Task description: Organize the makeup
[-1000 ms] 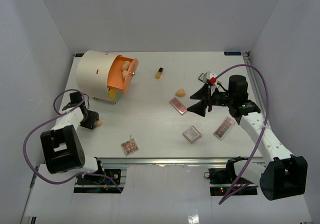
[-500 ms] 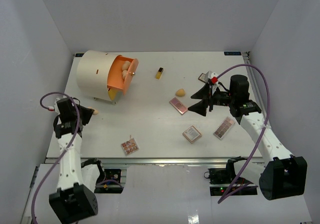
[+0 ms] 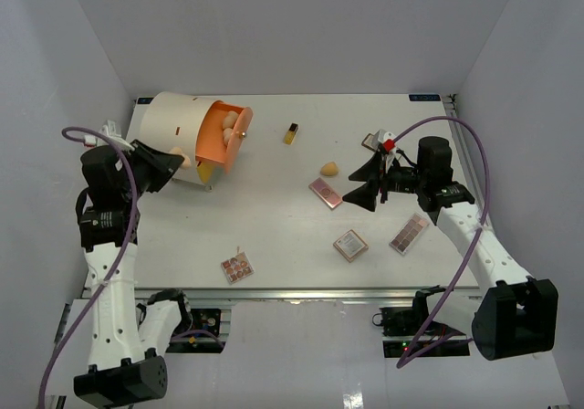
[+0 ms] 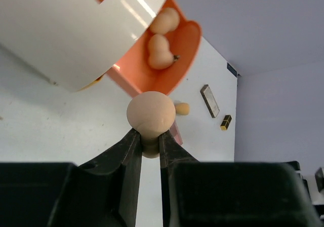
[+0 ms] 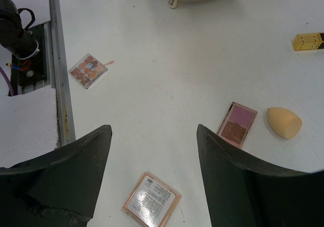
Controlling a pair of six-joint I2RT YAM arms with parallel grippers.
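The left jaws pinch a sponge (image 4: 151, 113); best carry it level into the orange tray (image 4: 185, 44) before releasing; the right jaws gape empty.

Bright, even overhead light w/ soft shadows; near jaws blurry in 2 wrist views.

Peach sponge (image 4: 151, 113) gripped aloft, second sponge (image 3: 328, 168) mid-table, flat palettes (image 3: 350, 245) scattered, yellow bottle (image 3: 291, 133) beyond

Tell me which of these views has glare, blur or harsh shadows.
Left wrist: glare streak across the cream cylinder, sponge in the left gripper sharp. Right wrist: even light, pink palette crisp, right gripper dark and soft-edged. Top external: even light, faint shadows, no blur.
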